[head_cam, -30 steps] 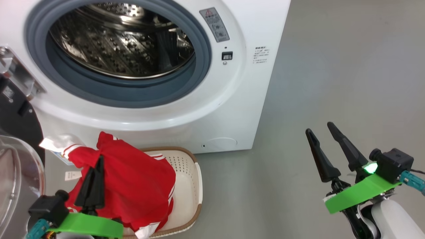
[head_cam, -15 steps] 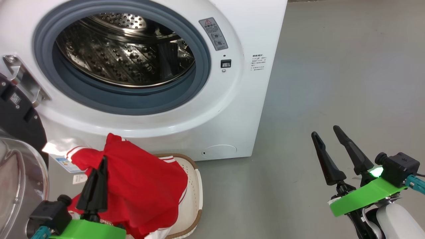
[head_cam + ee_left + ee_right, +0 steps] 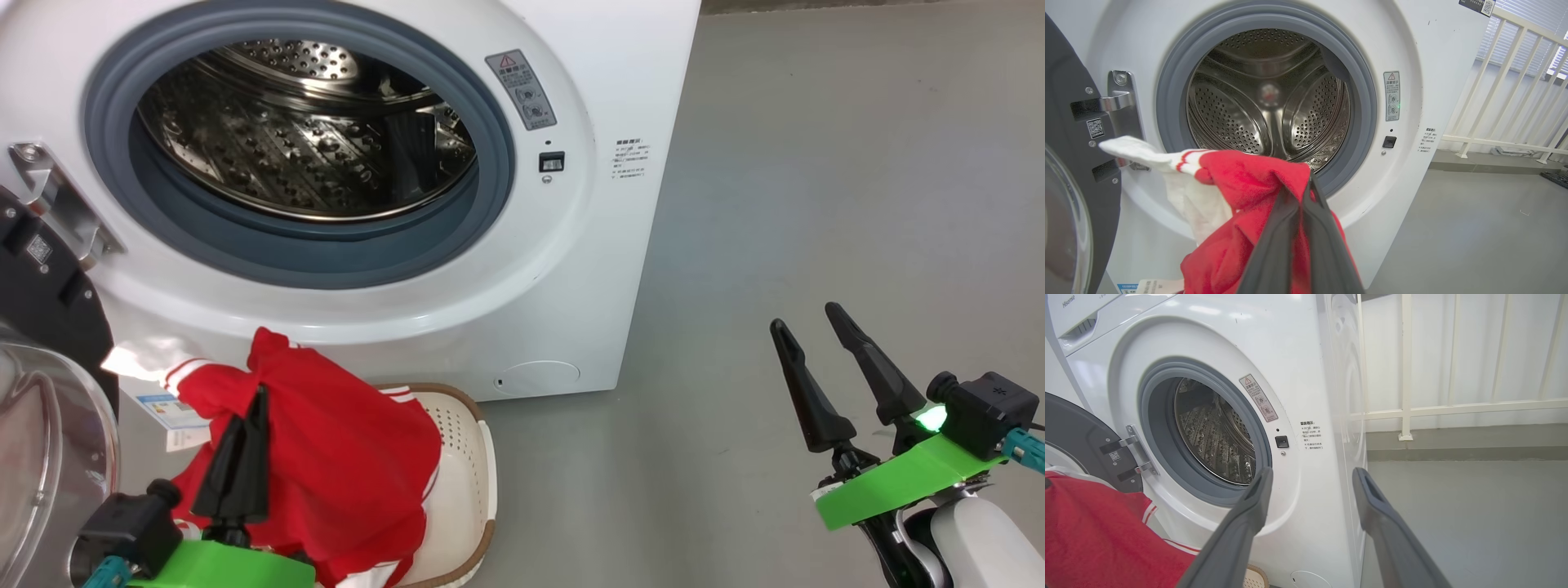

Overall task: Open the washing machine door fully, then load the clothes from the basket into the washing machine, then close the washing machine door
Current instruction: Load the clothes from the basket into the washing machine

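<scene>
The washing machine [image 3: 571,269] stands white and boxy with its steel drum [image 3: 1269,98] exposed. The washing machine door [image 3: 41,302] hangs swung out at the left, black with a clear glass bowl. My left gripper [image 3: 260,396] is shut on a red garment with white trim [image 3: 351,457], one of the clothes, and holds it up over the cream basket [image 3: 469,457] just below the drum opening. In the left wrist view the shut left gripper [image 3: 1306,181] pinches the red fabric [image 3: 1241,183] before the opening. My right gripper [image 3: 804,318] is open and holds nothing, off to the machine's right.
Bare grey floor [image 3: 816,163] stretches to the right of the machine. A white railing [image 3: 1404,375] runs behind that floor. The open door's hinge bracket [image 3: 1120,106] juts out at the left of the drum opening.
The head camera has shifted a little. Relative to the basket, the left gripper and the red garment have risen slightly. The right gripper stays open in much the same place.
</scene>
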